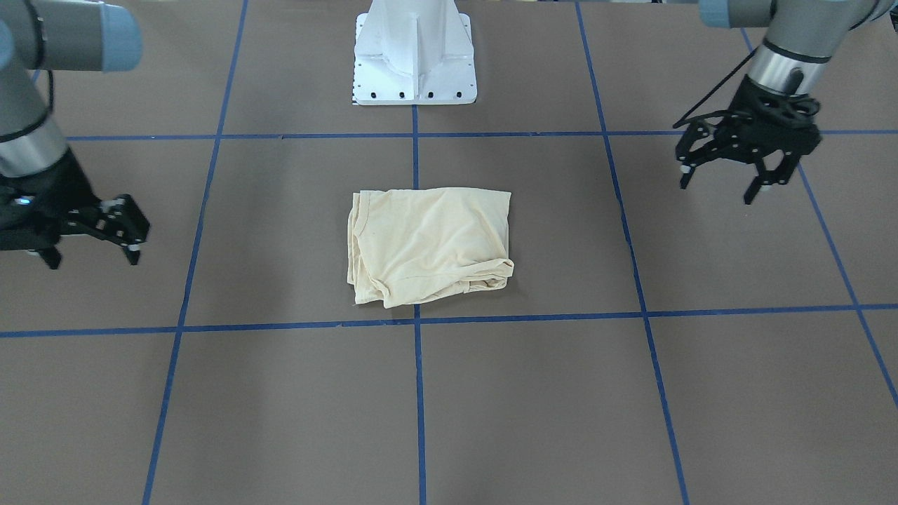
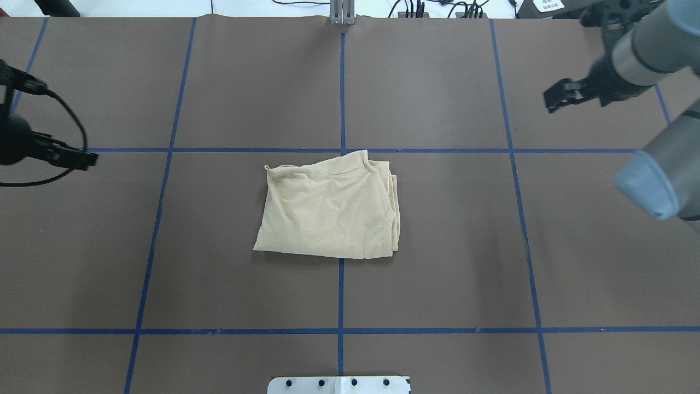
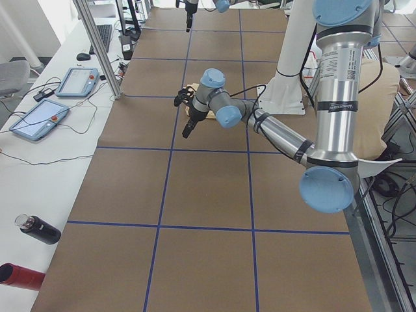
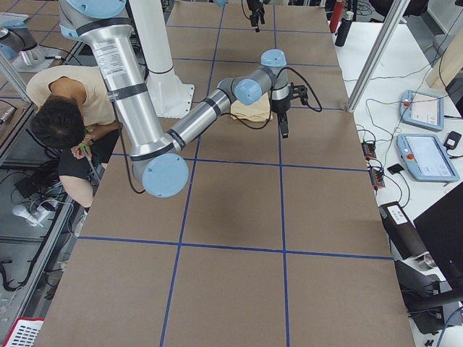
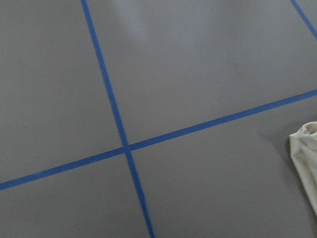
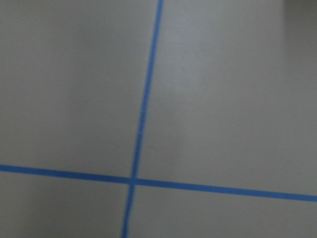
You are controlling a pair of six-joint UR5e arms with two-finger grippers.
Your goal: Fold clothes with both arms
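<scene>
front view: the soft, wrinkled cream shirt (image 1: 428, 245) lies folded into a rough rectangle in the middle of the matte brown table (image 1: 561, 407). the left gripper (image 1: 719, 189) and right gripper (image 1: 92, 258) hang well apart at either side, both spread wide. overhead view: its layered edges stack at the right.

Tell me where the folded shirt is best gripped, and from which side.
Pinch the shirt at its layered edge on the robot's right, coming in low from that side with the right gripper. The stacked hems show there, so one pinch likely catches every layer.
</scene>
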